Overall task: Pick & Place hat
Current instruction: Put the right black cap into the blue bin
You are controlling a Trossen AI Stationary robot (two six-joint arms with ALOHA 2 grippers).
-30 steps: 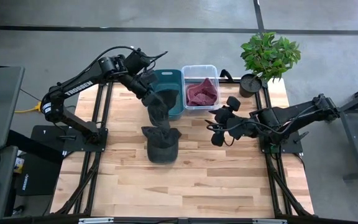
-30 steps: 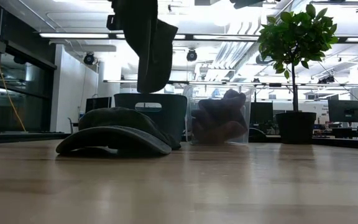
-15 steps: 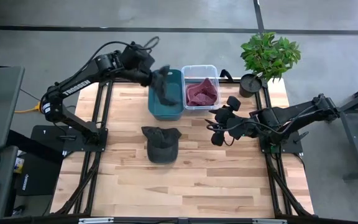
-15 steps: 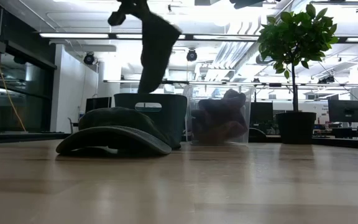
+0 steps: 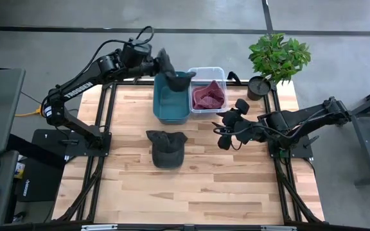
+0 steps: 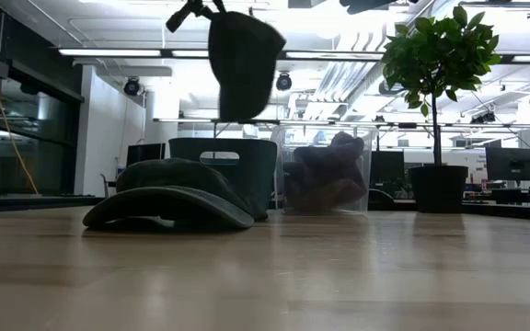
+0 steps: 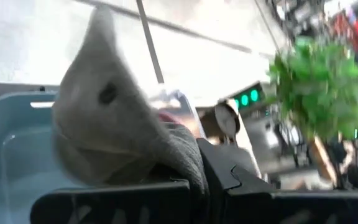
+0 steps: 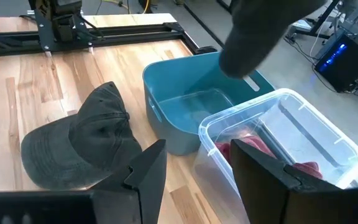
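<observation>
A dark hat (image 5: 172,69) hangs in the air over the far part of the teal bin (image 5: 172,99), with my left gripper (image 5: 154,64) shut on it. The low view shows the hat (image 6: 244,62) high above the bin (image 6: 224,158). It also shows at the top of the right wrist view (image 8: 260,28). A second dark cap (image 5: 166,147) lies flat on the table's middle, in front of the bin. My right gripper (image 5: 227,133) hovers open to the right of the bins, with nothing between its fingers (image 8: 145,171). My left gripper pinches bunched cloth of the hat (image 7: 182,158) between its two fingers; which part of the hat this is I cannot tell. The fingers come from the table's left, slanting a little downward. The hat is lifted clear and sticks out past the fingers, tilted, over the teal bin.
A clear bin (image 5: 207,90) holding maroon cloth (image 5: 209,96) stands right beside the teal bin. A potted plant (image 5: 278,58) stands at the far right corner. Bare wood (image 5: 191,186) lies in front of the cap.
My left gripper has risen and gone toward the far edge while its wrist rolled, staying shut on the hat. The hat, which hung straight down above the cap on the table, is now higher, swung out sideways over the teal bin.
</observation>
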